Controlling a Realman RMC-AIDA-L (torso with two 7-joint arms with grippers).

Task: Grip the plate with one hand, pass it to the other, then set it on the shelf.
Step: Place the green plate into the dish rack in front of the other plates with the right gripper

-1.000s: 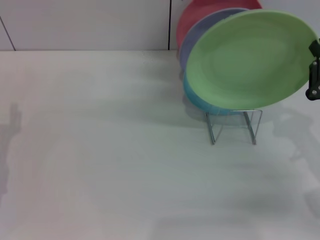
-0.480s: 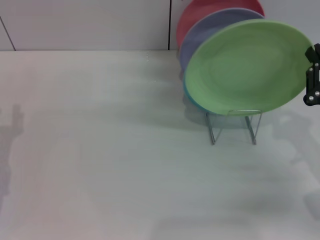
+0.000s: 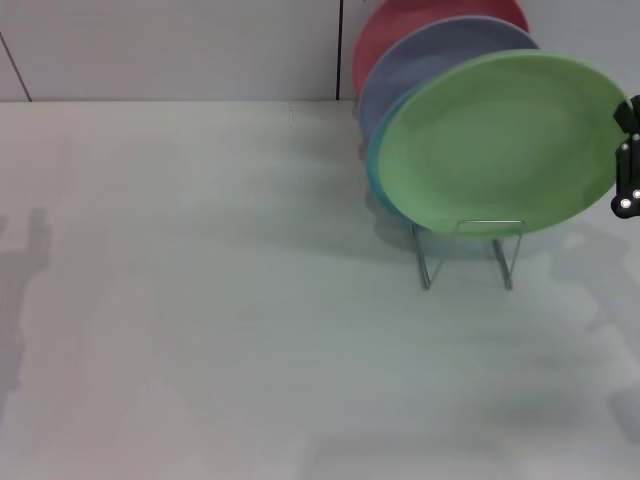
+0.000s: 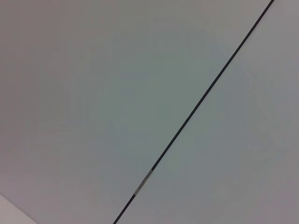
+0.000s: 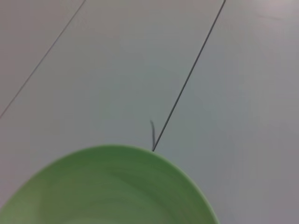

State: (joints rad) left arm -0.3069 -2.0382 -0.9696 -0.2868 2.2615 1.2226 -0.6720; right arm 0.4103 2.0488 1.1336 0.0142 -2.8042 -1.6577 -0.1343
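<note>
Pale worktop against a white panelled wall.

Head view: one thin silver wire shelf. Four plates at it: one round light green matte plate foremost, lowered since a second ago and nearly seated; behind it one turquoise, one lavender, one red. Right hand clenched on the green rim.

Left wrist view: wall only.

Right wrist view: green plate edge.

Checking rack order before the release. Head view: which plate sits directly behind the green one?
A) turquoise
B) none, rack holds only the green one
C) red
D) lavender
A: a turquoise plate shows as a thin rim along the edge of the light green plate, with the lavender plate and then the red plate farther back on the wire rack.
</note>
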